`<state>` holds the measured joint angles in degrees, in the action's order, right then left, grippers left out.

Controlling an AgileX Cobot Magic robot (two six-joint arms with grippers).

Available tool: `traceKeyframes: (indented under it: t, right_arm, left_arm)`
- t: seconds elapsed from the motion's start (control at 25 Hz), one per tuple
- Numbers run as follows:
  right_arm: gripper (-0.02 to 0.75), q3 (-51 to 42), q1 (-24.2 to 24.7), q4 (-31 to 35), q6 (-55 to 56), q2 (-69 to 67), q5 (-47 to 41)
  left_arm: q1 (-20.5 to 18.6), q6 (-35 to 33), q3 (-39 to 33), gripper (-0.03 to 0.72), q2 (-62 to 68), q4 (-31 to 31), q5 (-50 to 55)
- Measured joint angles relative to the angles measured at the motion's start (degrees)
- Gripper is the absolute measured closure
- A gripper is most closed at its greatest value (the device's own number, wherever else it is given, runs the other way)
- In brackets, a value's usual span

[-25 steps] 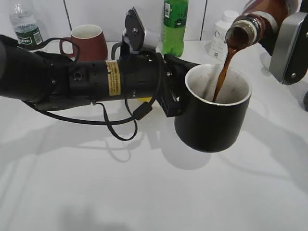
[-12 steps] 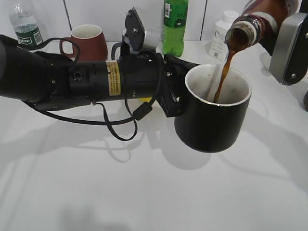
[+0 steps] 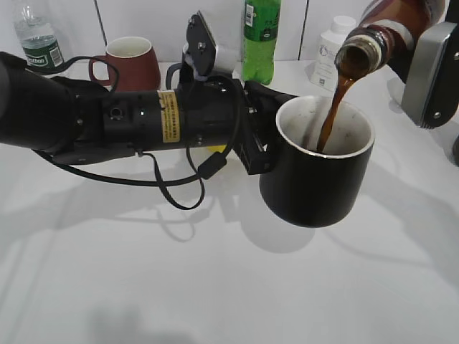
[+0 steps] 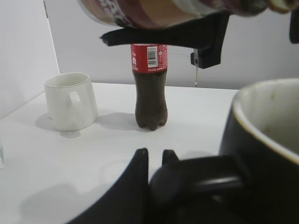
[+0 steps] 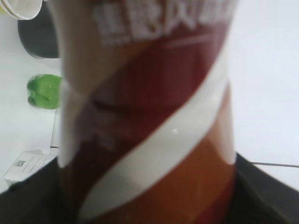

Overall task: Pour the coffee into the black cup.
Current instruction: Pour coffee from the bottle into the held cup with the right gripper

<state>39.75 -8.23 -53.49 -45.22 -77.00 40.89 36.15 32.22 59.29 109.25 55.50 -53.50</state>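
Left gripper [image 4: 154, 161] clamped on the handle of the black cup [image 3: 316, 172], cup held off the table [image 3: 215, 287] at centre right; right gripper [image 3: 430, 72] grasping the tilted coffee bottle [image 3: 380, 36] at upper right, coffee [image 3: 330, 115] streaming into the cup. Behind, along the top: maroon mug [image 3: 129, 61], green bottle [image 3: 260, 39], white bottle [image 3: 330, 57]; left wrist view shows a white mug [image 4: 70, 100] and a cola bottle [image 4: 150, 86].

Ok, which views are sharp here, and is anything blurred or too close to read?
Exterior view: sharp, soft shadows under the black cup. Left wrist view: cola bottle and white mug crisp, the cup's handle soft. Right wrist view: coffee bottle fills the frame, label blurred.
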Motion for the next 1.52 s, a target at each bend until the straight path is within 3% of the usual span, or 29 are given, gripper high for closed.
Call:
traceKeyframes:
  t: [1.52]
  right_arm:
    - [0.209,0.0,0.0,0.0,-3.8,0.0,0.1]
  left_arm:
    - [0.0,0.0,0.0,0.634,0.0,0.0,0.2]
